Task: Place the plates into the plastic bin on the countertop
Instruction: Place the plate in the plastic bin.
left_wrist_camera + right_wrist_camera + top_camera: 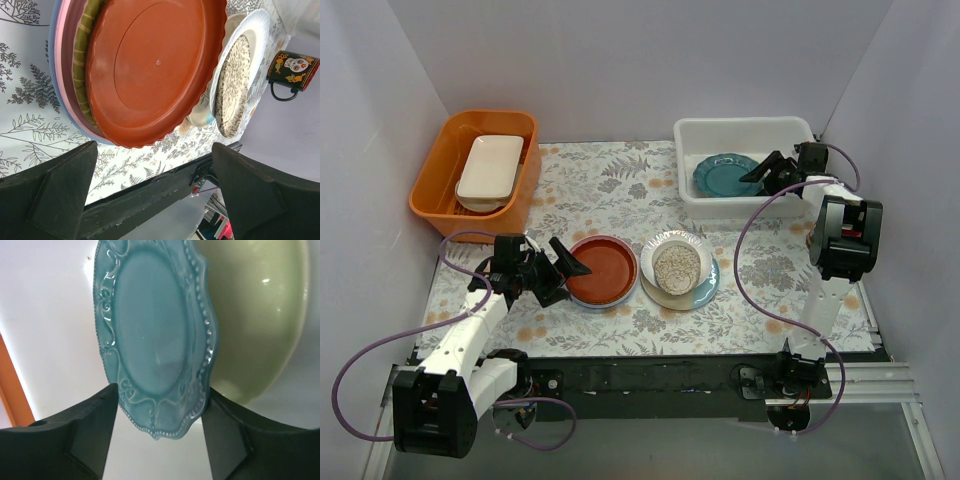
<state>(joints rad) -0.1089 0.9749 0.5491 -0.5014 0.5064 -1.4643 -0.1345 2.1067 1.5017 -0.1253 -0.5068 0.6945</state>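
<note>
Right gripper (160,390): jaws apart, one finger either side of the near rim of the teal plate (150,330); can't tell if either finger touches it. The teal plate lies inside the plastic bin (745,125), at the far right corner of the countertop (610,185). In the right wrist view a pale green dish (260,315) shows just behind it, against the bin's white floor.

Left gripper (565,272): jaws spread wide, holding nothing, low over the countertop just left of the red-brown plate (155,65). That plate tops a stack, with an olive striped rim, a pink plate (62,60) and a light blue plate (51,55) under it. Just beside it on the right is a second stack with the speckled plate (677,265) on top. Both stacks sit on the countertop, near the front middle, well apart from the bin.

The surface has a grey-and-white leaf print with small orange flowers. An orange tub (430,195) at the far left corner holds a white rectangular dish (490,168). Plain pale grey walls (650,60) close the back and both sides. A black bar (650,385) runs along the near edge with the arm bases, and purple cables (360,380) loop off both arms.
</note>
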